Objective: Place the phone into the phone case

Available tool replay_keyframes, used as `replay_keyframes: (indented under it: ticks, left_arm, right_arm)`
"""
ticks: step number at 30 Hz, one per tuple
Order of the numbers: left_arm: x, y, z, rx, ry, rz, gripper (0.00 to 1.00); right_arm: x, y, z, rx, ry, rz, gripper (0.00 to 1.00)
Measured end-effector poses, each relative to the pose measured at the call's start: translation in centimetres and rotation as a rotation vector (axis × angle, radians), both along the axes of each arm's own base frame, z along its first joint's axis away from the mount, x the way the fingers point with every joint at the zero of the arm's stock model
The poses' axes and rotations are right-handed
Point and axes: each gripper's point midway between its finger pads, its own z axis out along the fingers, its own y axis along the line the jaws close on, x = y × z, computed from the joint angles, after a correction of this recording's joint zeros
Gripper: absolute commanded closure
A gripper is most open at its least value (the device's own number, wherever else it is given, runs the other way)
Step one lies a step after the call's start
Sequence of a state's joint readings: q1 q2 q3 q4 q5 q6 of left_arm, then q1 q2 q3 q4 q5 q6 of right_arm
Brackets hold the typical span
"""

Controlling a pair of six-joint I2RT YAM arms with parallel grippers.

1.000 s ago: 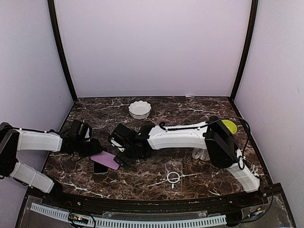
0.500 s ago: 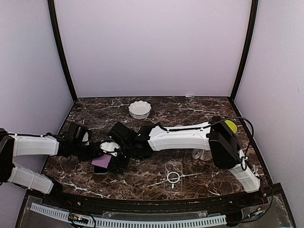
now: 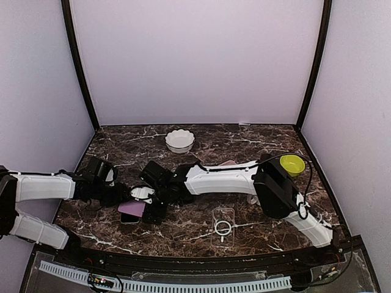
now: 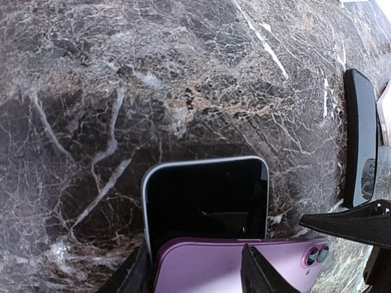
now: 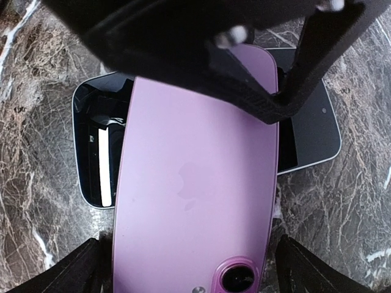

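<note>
The phone [image 3: 131, 207] is purple and back up, its camera lens toward my right wrist, at the table's front left. My left gripper [image 3: 124, 198] is part open at its lens-free end [image 4: 201, 271], which is just above a second phone [image 4: 208, 195] that lies screen up with a black display. My right gripper [image 3: 150, 205] hangs over the lens end, open wide, its fingers [image 5: 85, 271] apart from both long edges of the phone [image 5: 195, 171]. The clear phone case [image 3: 223, 223] with a white ring lies flat to the right, near the front edge.
A white scalloped bowl [image 3: 179, 140] stands at the back centre. A yellow bowl [image 3: 292, 163] sits at the right, behind the right arm's elbow. The right arm stretches across the middle of the marble table [image 3: 244, 137].
My right arm has swung left and its gripper has come over the purple phone's lens end, opening a little wider. The left gripper has stayed part open and shifted slightly.
</note>
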State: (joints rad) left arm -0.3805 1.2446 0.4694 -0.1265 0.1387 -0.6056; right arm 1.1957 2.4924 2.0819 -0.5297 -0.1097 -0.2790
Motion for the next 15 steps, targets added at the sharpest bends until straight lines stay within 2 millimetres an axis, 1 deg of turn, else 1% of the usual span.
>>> replay_keyframes:
  ticks: [3, 6, 10, 12, 15]
  left_arm:
    - [-0.02, 0.01, -0.01, 0.001, 0.001, 0.0, 0.49]
    - [-0.03, 0.01, -0.01, 0.001, 0.002, 0.0, 0.49]
    - [0.02, 0.0, 0.08, 0.001, 0.002, 0.0, 0.48]
    - [0.03, 0.02, 0.18, 0.004, 0.003, 0.0, 0.45]
    - [0.21, -0.02, 0.64, 0.006, -0.004, -0.005, 0.4]
  right_arm:
    - [0.04, -0.04, -0.07, 0.007, 0.019, 0.012, 0.04]
    - [0.02, -0.06, -0.14, 0.012, 0.033, 0.024, 0.12]
    - [-0.1, -0.04, -0.29, 0.017, 0.049, 0.034, 0.3]
    - [-0.15, -0.04, -0.27, 0.019, 0.055, 0.036, 0.43]
    - [-0.21, -0.06, -0.33, 0.023, 0.066, 0.038, 0.52]
